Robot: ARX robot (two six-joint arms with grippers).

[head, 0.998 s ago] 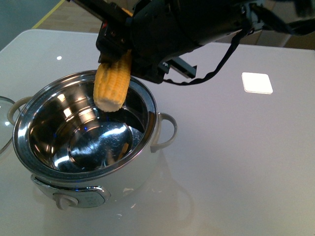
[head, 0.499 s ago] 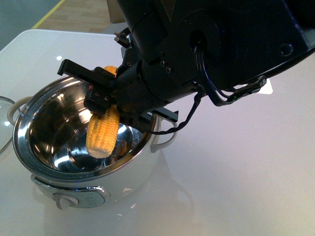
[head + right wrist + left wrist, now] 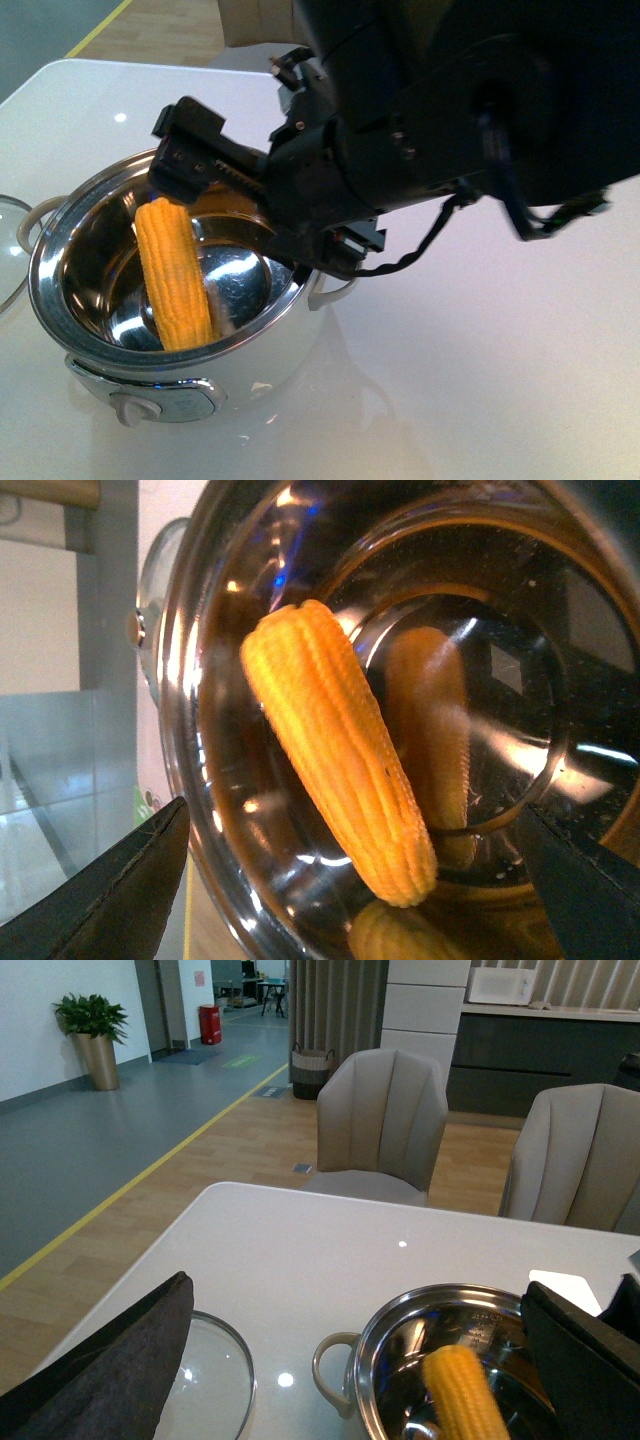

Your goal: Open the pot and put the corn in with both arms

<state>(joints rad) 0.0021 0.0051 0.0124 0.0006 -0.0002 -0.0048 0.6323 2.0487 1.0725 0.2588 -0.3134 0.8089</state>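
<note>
Corn (image 3: 174, 275) lies inside the electric pot (image 3: 170, 300), slanted against the shiny steel bowl with its tapered end up near the far rim and its blunt end low toward the near wall; the right wrist view shows the cob free between two spread black fingers, with a reflection of it in the polished base. The right gripper (image 3: 215, 170) hovers just over the far rim with its jaws apart and nothing in them, so the placing step looks finished and the release already made. The glass lid (image 3: 210, 1385) rests on the white table (image 3: 480, 350) beside the pot's cream loop handle (image 3: 330, 1370), so the opening step looks done too. What remains, I judge, is for the right arm to lift straight up and clear the rim without its toothed finger or dangling cable catching the pot. The left gripper (image 3: 350, 1360) shows only as two dark pads at the edges of its own wrist camera, spread wide and holding nothing, pulled back from the pot. Much is hidden: the bulky arm blocks the far right side of the pot in the front view, the lid is cut off at the frame edge, and the control knob (image 3: 135, 408) is only partly legible.
</note>
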